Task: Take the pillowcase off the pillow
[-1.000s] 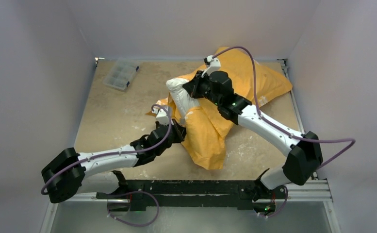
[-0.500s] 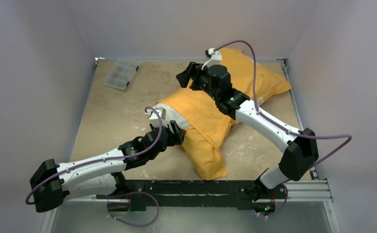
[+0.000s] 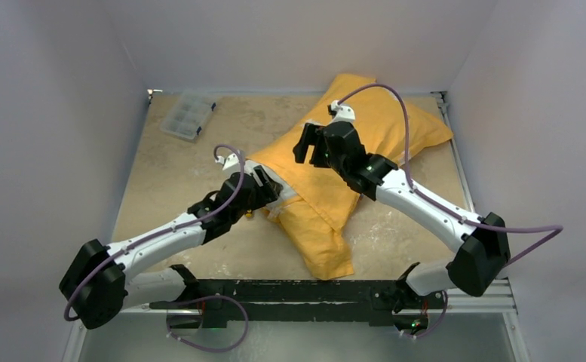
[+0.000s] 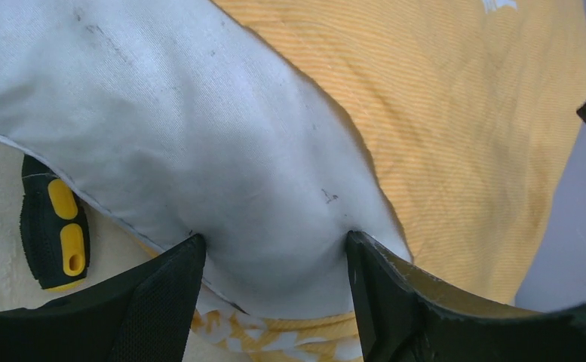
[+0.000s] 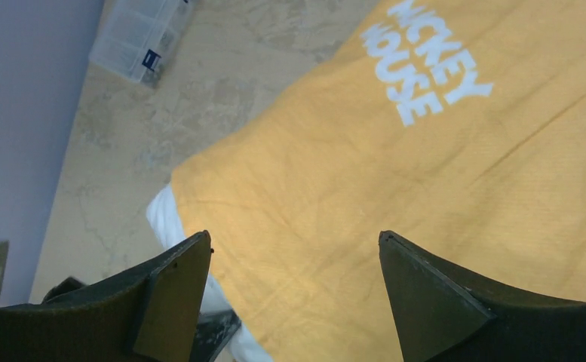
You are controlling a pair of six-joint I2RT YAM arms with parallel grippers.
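Pincers first: the left gripper (image 4: 274,241) stands wide with its jaws set either side of a bare white corner of the pillow (image 4: 199,136). Both fingers touch the stuffing, though I cannot tell whether they truly pinch it. The right gripper (image 5: 293,241) is spread wide too, with nothing between its jaws, and it hangs above the pillowcase (image 3: 327,188) without touching it. That orange-yellow cover lies slantwise across the table (image 3: 176,173), from the far right corner toward the near middle, with a slack fold trailing toward the arm bases. It wraps nearly all of the pillow; only the white corner pokes out of its mouth on the left side. White lettering (image 5: 425,56) sits on the cloth's upper face. By my reading the work is at an early stage, a setting of grips before a pull. The left jaws should close firmly on the white corner to anchor it, while the right comes down and nips cloth alone, then draws it off toward the far right. Catching pillow along with cloth would drag the two together. Just beside the corner a small black-and-yellow object (image 4: 52,226) lies on the table, and a clear compartment box (image 3: 188,115) sits well apart at the far left.
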